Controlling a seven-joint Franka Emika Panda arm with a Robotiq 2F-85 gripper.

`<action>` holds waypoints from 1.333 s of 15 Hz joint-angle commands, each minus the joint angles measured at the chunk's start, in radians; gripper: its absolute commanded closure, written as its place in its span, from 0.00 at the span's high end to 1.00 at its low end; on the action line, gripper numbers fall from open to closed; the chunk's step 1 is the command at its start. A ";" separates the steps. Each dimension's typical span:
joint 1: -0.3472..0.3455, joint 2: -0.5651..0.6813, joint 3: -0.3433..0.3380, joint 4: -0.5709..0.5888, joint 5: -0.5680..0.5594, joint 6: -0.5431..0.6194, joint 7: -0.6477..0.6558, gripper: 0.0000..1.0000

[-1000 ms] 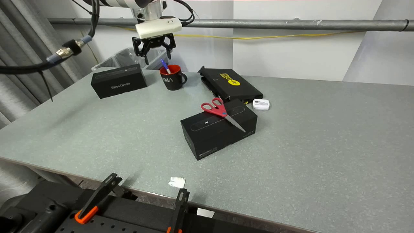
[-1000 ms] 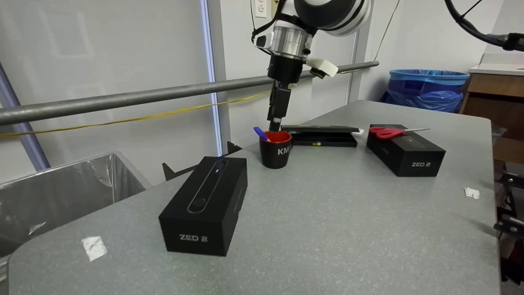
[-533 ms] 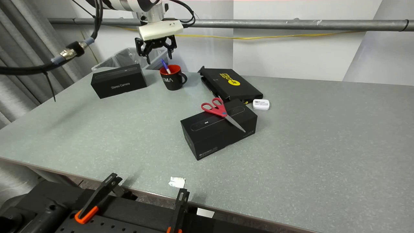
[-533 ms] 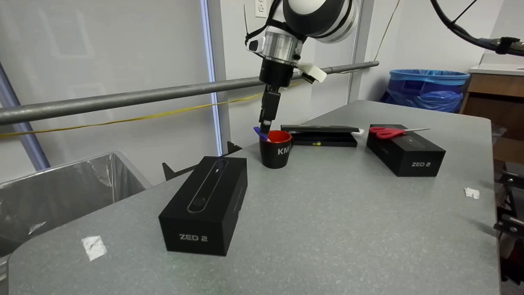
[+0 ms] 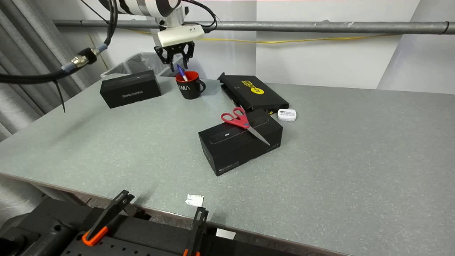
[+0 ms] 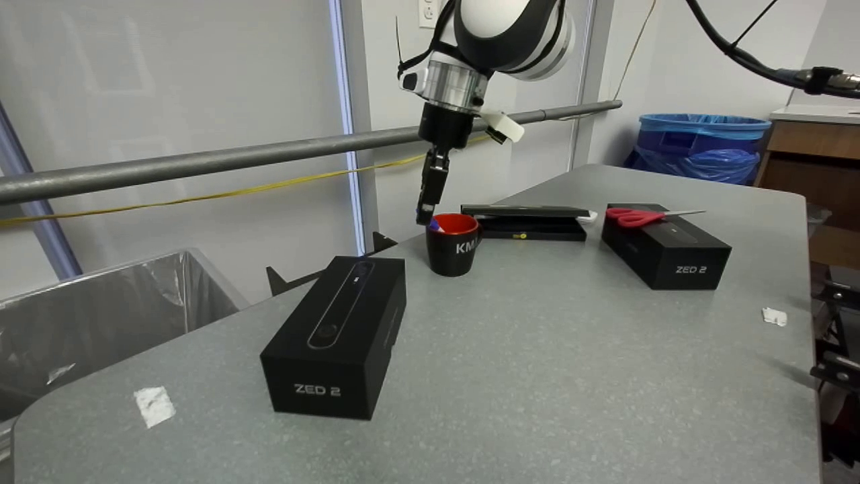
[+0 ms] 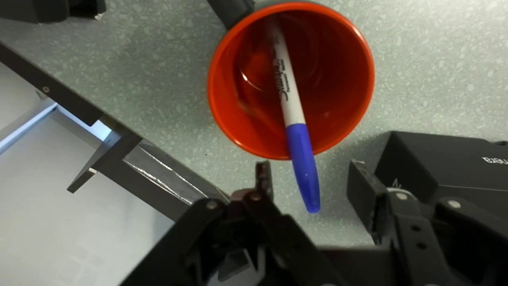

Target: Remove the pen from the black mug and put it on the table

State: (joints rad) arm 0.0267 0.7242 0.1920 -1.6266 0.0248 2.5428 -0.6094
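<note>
The pen (image 7: 303,159), with a blue cap and white barrel, leans inside the black mug (image 5: 190,89), its cap sticking out past the red rim. In an exterior view the mug (image 6: 451,254) stands upright on the grey speckled table (image 6: 537,376). My gripper (image 7: 311,167) is at the mug's rim, one finger on each side of the blue cap. The jaws are partly closed, and a gap shows between the cap and each finger, so they hold nothing. In an exterior view the near finger (image 6: 430,195) hides most of the cap.
A black box (image 6: 336,336) lies near the mug. Red-handled scissors (image 5: 240,119) rest on another black box (image 5: 245,142). Behind them are a flat black case (image 5: 254,92) and a small white case (image 5: 287,114). A lined bin (image 6: 121,316) stands beyond the table edge.
My gripper has moved over to the pen's cap and come slightly lower, and its jaws have narrowed around the cap. The pen and mug have stayed in place.
</note>
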 commanded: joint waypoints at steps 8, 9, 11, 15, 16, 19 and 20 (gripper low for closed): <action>-0.027 -0.029 0.016 -0.012 -0.019 0.043 -0.002 0.04; -0.030 -0.057 0.015 -0.042 -0.021 0.062 -0.002 0.04; -0.036 -0.130 0.015 -0.118 -0.024 0.119 0.003 0.04; -0.049 -0.323 0.034 -0.314 -0.009 0.201 0.015 0.04; -0.056 -0.369 0.049 -0.360 0.003 0.191 0.001 0.04; -0.069 -0.512 0.083 -0.505 0.053 0.116 -0.028 0.04; -0.052 -0.539 0.068 -0.538 0.048 0.079 -0.005 0.04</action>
State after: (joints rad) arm -0.0104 0.3336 0.2410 -1.9981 0.0423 2.6926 -0.6096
